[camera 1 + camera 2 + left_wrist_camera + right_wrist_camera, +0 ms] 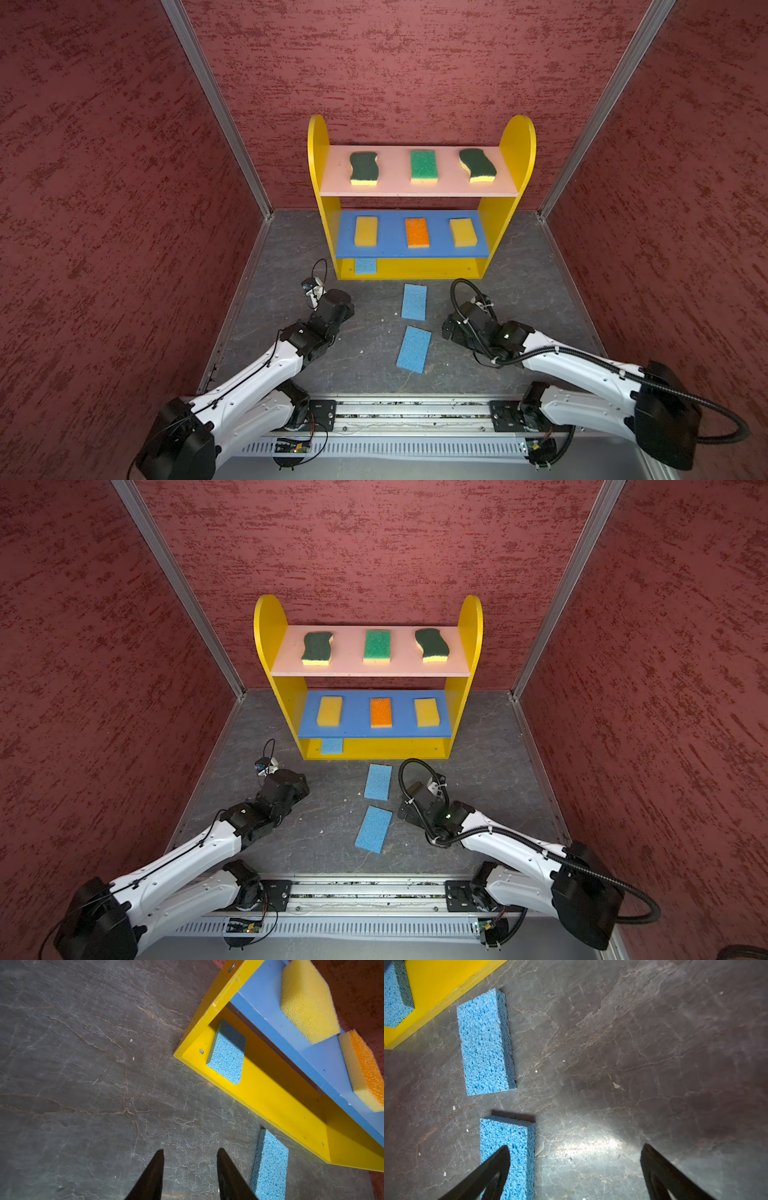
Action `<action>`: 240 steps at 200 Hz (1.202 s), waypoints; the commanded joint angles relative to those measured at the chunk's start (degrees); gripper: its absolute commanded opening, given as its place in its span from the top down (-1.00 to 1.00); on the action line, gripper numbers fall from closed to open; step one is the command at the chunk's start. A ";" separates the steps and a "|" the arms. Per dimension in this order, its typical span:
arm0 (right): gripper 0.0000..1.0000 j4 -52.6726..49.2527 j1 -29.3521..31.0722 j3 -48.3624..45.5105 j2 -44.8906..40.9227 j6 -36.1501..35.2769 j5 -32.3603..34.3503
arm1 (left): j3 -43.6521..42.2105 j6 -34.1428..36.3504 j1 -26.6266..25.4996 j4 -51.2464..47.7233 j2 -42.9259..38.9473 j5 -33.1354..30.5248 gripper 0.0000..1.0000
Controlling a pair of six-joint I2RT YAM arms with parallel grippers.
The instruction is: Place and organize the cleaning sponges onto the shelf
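left fingers (152, 1178) apart, empty | right fingers (654, 1167) wide, empty | imo grab far blue sponge (414, 302) across long sides, slide onto bottom board (432, 269)

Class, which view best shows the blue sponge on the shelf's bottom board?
Left wrist view: the blue sponge is close, mostly unobstructed. Both top views show only its front part; the right wrist view crops it.
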 commanded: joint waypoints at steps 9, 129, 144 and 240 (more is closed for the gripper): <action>-0.97 -1.09 1.50 4.90 4.26 0.88 3.69 | -1.99 1.07 0.43 -3.50 -2.92 2.26 0.10; -0.97 4.17 2.46 18.74 24.03 -7.52 2.59 | -1.38 0.57 0.98 -7.83 -6.99 0.25 0.04; -0.97 4.00 2.47 20.47 26.00 -8.32 2.03 | -1.40 0.57 1.26 -7.67 -7.03 0.23 0.04; -0.97 4.99 2.56 26.42 33.58 -9.97 -1.41 | -3.25 1.10 5.05 -7.18 -7.31 2.29 0.02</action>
